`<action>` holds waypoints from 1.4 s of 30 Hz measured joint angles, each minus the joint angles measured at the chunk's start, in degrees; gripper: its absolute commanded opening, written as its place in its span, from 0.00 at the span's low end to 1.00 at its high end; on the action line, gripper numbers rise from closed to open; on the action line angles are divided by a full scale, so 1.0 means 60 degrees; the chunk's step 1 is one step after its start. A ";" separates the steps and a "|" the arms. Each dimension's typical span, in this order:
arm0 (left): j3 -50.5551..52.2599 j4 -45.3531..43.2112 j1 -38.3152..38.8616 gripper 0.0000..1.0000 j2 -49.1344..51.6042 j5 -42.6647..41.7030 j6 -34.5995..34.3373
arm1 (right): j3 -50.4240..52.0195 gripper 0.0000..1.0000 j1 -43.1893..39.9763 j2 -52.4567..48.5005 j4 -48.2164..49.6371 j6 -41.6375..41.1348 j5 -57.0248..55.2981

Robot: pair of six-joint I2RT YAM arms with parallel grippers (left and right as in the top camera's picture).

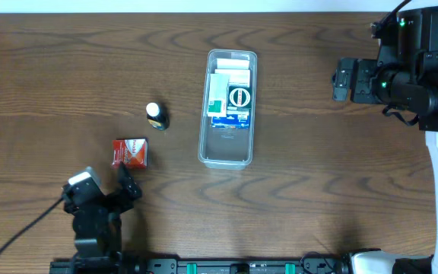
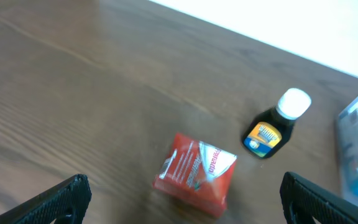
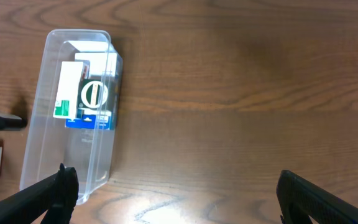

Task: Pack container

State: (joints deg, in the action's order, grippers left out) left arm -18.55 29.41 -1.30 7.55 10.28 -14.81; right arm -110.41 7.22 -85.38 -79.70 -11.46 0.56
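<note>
The clear plastic container (image 1: pixel 227 110) lies in the middle of the table, holding several small boxes at its far end; it also shows in the right wrist view (image 3: pixel 73 112). A red box (image 1: pixel 131 152) lies left of it, and shows in the left wrist view (image 2: pixel 196 173). A small dark bottle with a white cap (image 1: pixel 157 116) lies between them, also in the left wrist view (image 2: pixel 274 127). My left gripper (image 1: pixel 128 183) is open and empty, just short of the red box (image 2: pixel 182 202). My right gripper (image 1: pixel 342 80) is open and empty, right of the container (image 3: pixel 176 199).
The wooden table's far edge (image 2: pixel 260 43) runs behind the bottle. A rail (image 1: pixel 226 266) lines the table's front edge. The right arm's body (image 1: pixel 424 68) stands at the far right.
</note>
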 measured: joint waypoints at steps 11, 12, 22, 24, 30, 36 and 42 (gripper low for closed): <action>-0.6400 0.2863 0.0000 0.98 0.7446 -0.0080 0.0430 | 0.0047 0.99 0.0004 0.0004 -0.0004 0.0004 -0.0029; -0.6947 0.3147 0.0000 0.98 0.8116 -0.0087 0.0550 | 0.0047 0.99 0.0004 0.0007 0.0000 0.0000 -0.0029; -0.8091 0.4051 0.0000 0.98 1.1271 -0.0146 0.1064 | 0.0051 0.99 0.0000 0.0007 -0.0004 0.0004 -0.0029; -0.8094 0.4113 0.0000 0.98 1.1708 -0.0153 0.1180 | 0.0051 0.99 0.0004 0.0007 -0.0004 0.0004 -0.0029; -0.8094 0.4350 0.0000 0.98 1.3274 -0.0900 0.1825 | 0.0051 0.99 0.0004 0.0007 0.0000 0.0004 -0.0029; -0.8094 0.4364 0.0000 1.00 1.4222 -0.1406 0.2284 | 0.0051 0.99 0.0000 0.0007 0.0000 0.0004 -0.0029; -0.8091 0.4164 -0.0171 0.98 1.4673 -0.1508 0.2568 | 0.0051 0.99 0.0004 0.0007 0.0000 0.0000 -0.0029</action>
State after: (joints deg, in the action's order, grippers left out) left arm -67.09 54.39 -2.33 95.59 1.23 0.60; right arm -110.10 7.25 -85.34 -79.70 -11.46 0.38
